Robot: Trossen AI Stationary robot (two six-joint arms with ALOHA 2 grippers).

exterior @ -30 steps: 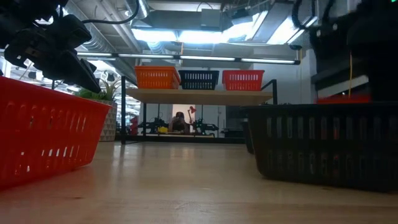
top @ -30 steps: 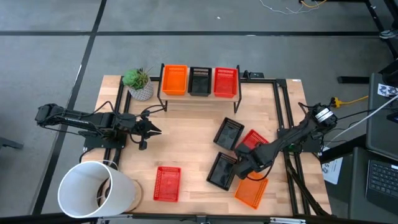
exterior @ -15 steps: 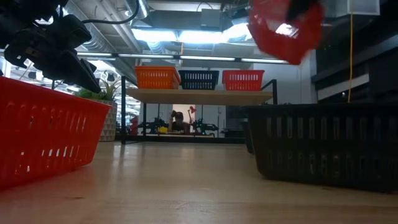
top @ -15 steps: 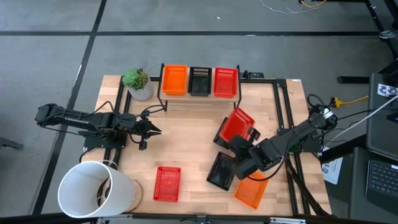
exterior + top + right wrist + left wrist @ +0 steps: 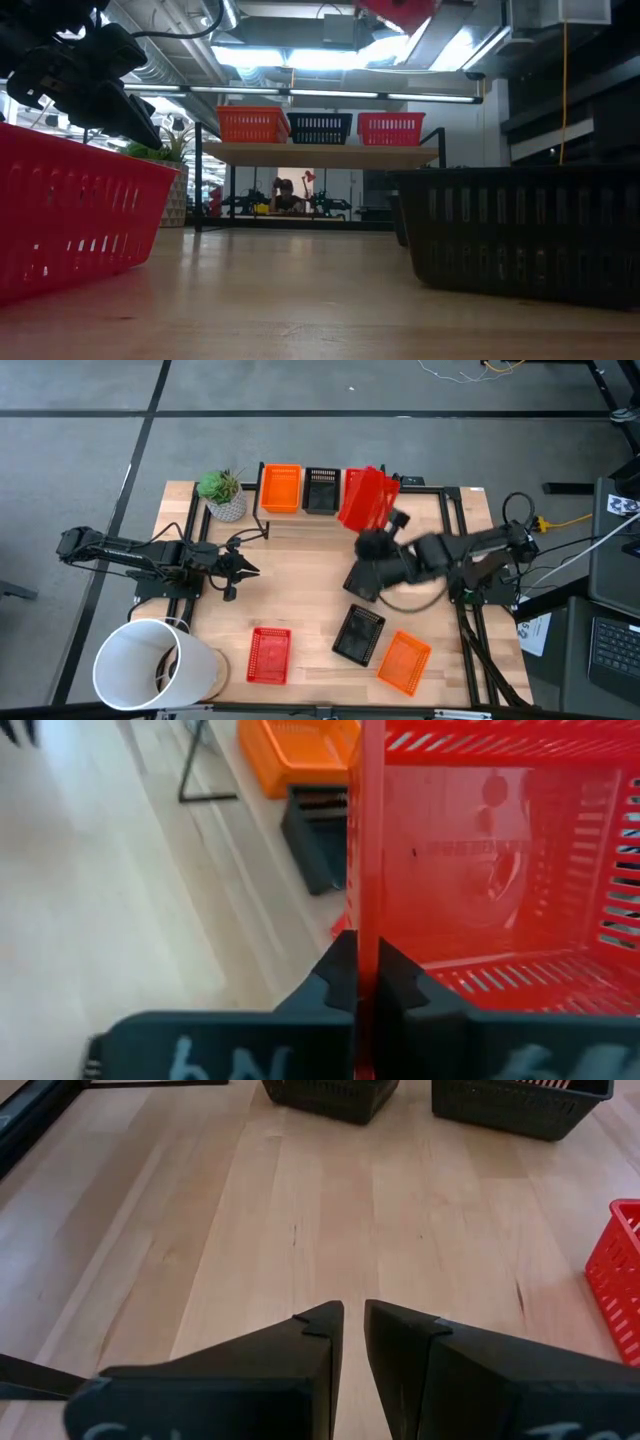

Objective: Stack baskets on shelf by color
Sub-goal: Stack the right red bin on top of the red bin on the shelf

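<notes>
The shelf (image 5: 320, 153) stands at the table's far edge and carries an orange basket (image 5: 280, 488), a black basket (image 5: 321, 488) and a red basket (image 5: 390, 128). My right gripper (image 5: 377, 542) is shut on a second red basket (image 5: 365, 498), held high over the shelf's right end. On the tabletop rest two black baskets (image 5: 366, 574) (image 5: 358, 635), an orange basket (image 5: 404, 662) and a red basket (image 5: 268, 655). My left gripper (image 5: 248, 569) hovers shut at the table's left side, touching nothing. My right gripper pinches one wall of the red basket at its rim (image 5: 359, 935), one finger inside the basket and one outside. The basket is lifted clear of everything and tilted, its open side (image 5: 500, 850) facing the wrist camera, above the red basket on the shelf.
A potted plant (image 5: 222, 495) sits left of the shelf. A large white bucket (image 5: 150, 665) lies at the near left corner. A black frame rail (image 5: 455, 550) runs along the table's right side. Bare wood shows in the table's middle (image 5: 300, 580).
My right gripper has risen from among the baskets at the table's right and swung toward the far edge, carrying the red basket up off the table and over the shelf's right end. The basket has tipped further as it went.
</notes>
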